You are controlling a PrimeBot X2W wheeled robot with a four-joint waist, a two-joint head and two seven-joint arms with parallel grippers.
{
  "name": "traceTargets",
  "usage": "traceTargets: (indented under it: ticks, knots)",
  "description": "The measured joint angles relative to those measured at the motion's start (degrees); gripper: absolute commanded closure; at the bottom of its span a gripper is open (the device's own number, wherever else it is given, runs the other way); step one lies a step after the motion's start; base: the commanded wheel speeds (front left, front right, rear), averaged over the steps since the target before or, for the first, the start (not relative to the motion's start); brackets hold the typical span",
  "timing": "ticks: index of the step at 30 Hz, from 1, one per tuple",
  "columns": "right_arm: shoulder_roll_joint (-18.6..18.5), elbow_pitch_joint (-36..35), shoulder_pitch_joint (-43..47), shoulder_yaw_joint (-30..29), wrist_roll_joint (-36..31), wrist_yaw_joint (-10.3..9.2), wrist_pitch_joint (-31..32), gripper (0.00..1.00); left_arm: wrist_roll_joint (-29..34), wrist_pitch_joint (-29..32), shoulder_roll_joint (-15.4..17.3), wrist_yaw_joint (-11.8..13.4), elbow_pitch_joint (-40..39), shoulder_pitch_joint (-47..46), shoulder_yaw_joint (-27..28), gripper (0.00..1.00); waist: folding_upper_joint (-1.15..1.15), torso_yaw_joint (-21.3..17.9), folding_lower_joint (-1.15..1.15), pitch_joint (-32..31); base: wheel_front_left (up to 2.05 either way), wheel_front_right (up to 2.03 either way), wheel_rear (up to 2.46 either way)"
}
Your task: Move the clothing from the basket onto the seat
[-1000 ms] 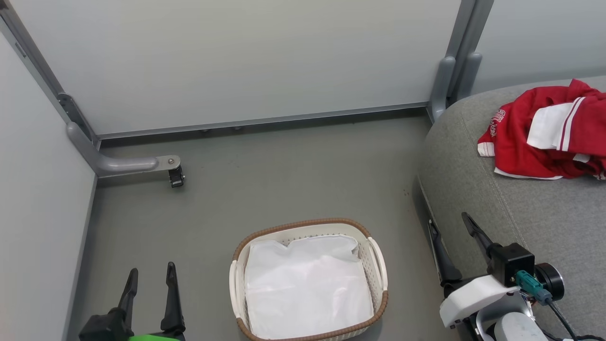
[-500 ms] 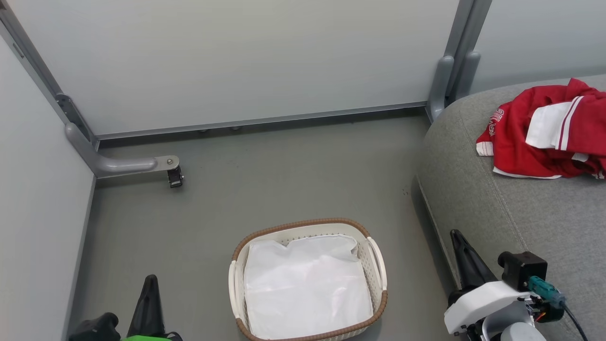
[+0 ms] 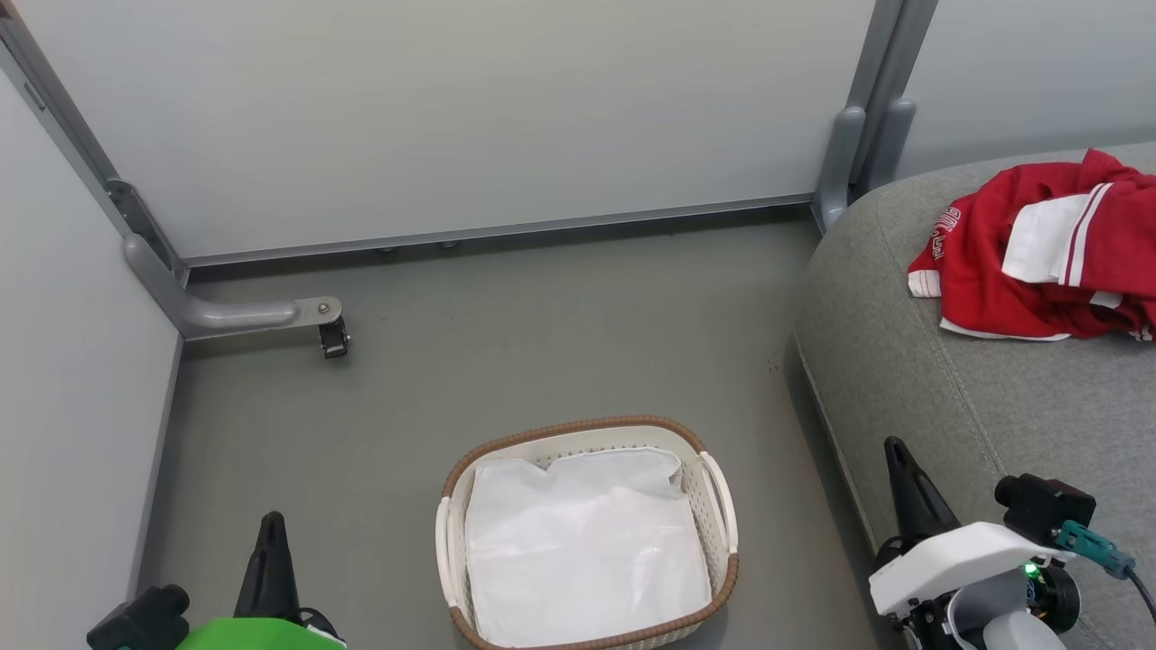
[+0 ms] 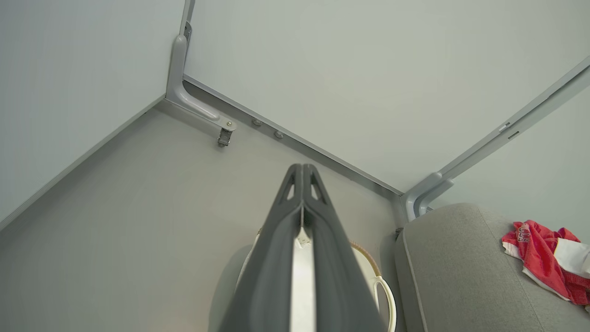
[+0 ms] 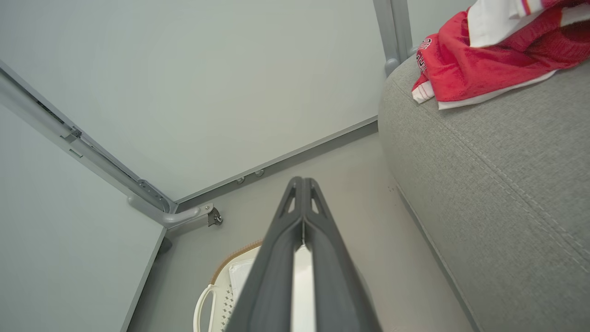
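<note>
The red clothing (image 3: 1039, 248) with white panels lies crumpled on the grey seat (image 3: 993, 397) at the far right; it also shows on the seat (image 4: 442, 267) as clothing (image 4: 548, 258) and clothing (image 5: 488, 60). The cream basket (image 3: 722, 506) with a brown rim stands on the floor at bottom centre, holding a white liner sheet (image 3: 587, 551). My left gripper (image 3: 269, 528) is shut and empty at the lower left, left of the basket. My right gripper (image 3: 896, 451) is shut and empty at the lower right, by the seat's front edge.
Pale partition walls close off the left and back. A grey metal foot with a small caster (image 3: 334, 338) juts onto the floor at back left. A grey post (image 3: 853, 153) stands in the back corner beside the seat. Grey floor (image 3: 542, 343) lies between basket and wall.
Both grippers have gone from open to shut with nothing in them. The right gripper has drawn back toward the lower right; the left has dropped lower.
</note>
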Motion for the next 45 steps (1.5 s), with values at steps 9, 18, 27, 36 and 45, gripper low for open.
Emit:
traceTargets:
  ticks: [9,18,27,36,45]
  knots:
    - [-0.04,-0.41,-0.13,-1.07,8.09,0.00,1.91,1.00,-7.17,1.99,0.00,-0.24,0.07,-1.19,0.87,1.00,0.00,-0.03,0.00,-0.01,0.00,0.00,0.00]
    - [-0.08,-0.74,-0.19,-2.03,15.57,0.00,3.67,1.00,-13.74,3.93,0.01,-0.51,0.11,-2.36,1.64,1.00,0.00,-0.06,0.00,-0.03,0.00,0.00,0.00]
    - [-0.11,-1.02,-0.39,-2.97,22.18,0.00,5.30,1.00,-19.85,5.53,0.01,-0.80,0.16,-3.42,2.24,1.00,0.00,-0.09,0.00,-0.04,0.00,0.00,0.00]
    - [-0.18,-1.30,-0.48,-3.77,28.27,0.00,6.94,1.00,-25.12,7.08,0.01,-1.00,0.22,-4.38,2.98,1.00,0.00,-0.12,0.00,-0.06,0.00,0.00,0.00]
    - [-0.20,-1.52,-0.89,-4.58,33.94,0.00,8.31,1.00,-30.36,8.50,0.01,-1.19,0.29,-5.30,3.53,1.00,0.00,-0.15,0.00,-0.07,0.00,0.00,0.00]
